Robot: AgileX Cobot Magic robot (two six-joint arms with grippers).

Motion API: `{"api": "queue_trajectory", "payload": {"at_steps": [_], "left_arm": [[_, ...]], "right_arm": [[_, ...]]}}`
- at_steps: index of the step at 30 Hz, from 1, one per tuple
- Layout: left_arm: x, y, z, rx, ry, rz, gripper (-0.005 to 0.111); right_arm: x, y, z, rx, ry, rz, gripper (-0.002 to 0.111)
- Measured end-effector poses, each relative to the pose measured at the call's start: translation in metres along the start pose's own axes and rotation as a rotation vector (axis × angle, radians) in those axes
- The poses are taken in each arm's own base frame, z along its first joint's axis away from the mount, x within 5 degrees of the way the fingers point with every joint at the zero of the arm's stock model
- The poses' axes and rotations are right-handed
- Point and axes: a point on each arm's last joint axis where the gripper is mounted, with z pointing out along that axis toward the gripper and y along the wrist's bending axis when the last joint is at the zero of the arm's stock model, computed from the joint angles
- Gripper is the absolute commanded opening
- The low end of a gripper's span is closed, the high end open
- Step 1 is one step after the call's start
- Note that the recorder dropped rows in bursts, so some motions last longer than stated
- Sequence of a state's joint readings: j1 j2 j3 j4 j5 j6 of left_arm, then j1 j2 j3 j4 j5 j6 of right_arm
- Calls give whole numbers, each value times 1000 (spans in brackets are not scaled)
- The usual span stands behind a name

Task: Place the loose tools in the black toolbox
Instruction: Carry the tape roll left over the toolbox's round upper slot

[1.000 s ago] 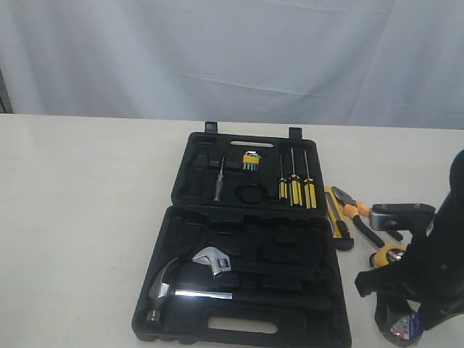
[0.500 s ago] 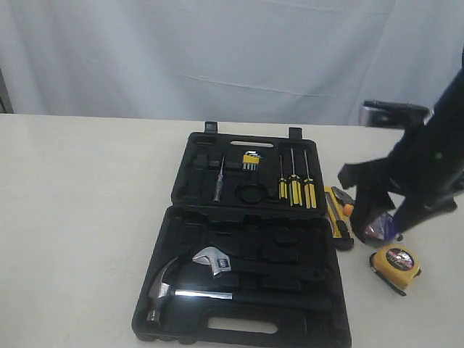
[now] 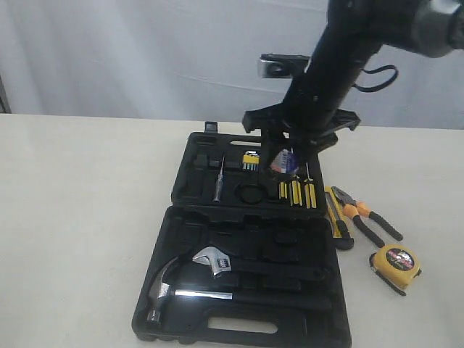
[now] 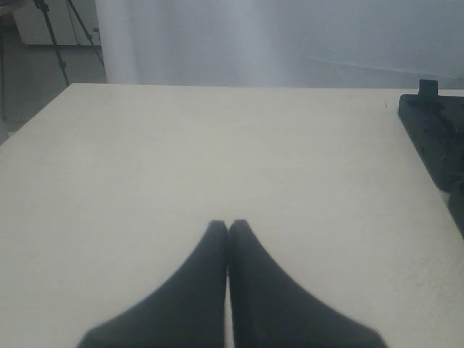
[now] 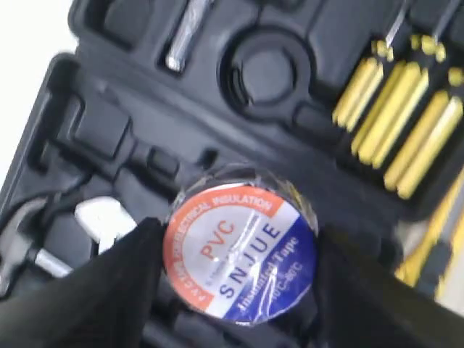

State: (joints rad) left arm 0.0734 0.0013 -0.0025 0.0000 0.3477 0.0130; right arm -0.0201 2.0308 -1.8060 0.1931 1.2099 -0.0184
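Right gripper (image 3: pixel 286 154) is in the upper middle of the exterior frame, clamped on the black PVC tape roll (image 3: pixel 284 160). It's holding the roll above the upper half of the black toolbox (image 3: pixel 190 168), just by the screwdrivers (image 3: pixel 295 190). Utility knife (image 3: pixel 336 217), pliers (image 3: pixel 368 220) and yellow tape measure (image 3: pixel 396 260) lie on the table (image 3: pixel 72 217), lower right beside the case. Left gripper (image 4: pixel 228 230) is pinched closed on nothing, over bare table.

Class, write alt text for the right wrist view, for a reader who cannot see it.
The right gripper holds a black tape roll, its label facing the camera, above the open black toolbox. Also visible: an empty round recess and yellow-black screwdrivers in their slots.
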Motion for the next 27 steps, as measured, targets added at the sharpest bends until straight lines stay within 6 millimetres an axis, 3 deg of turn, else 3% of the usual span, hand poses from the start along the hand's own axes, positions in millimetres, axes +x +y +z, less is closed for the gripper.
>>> {"api": "queue_trajectory", "payload": {"at_steps": [10, 18, 27], "left_arm": [[0, 0, 0, 0, 0, 0, 0], [0, 0, 0, 0, 0, 0, 0], [0, 0, 0, 0, 0, 0, 0]], "right_arm": [[-50, 10, 69, 62, -14, -94, 32], [-49, 2, 113, 72, 67, -93, 32], [-49, 1, 119, 72, 64, -92, 32]]}}
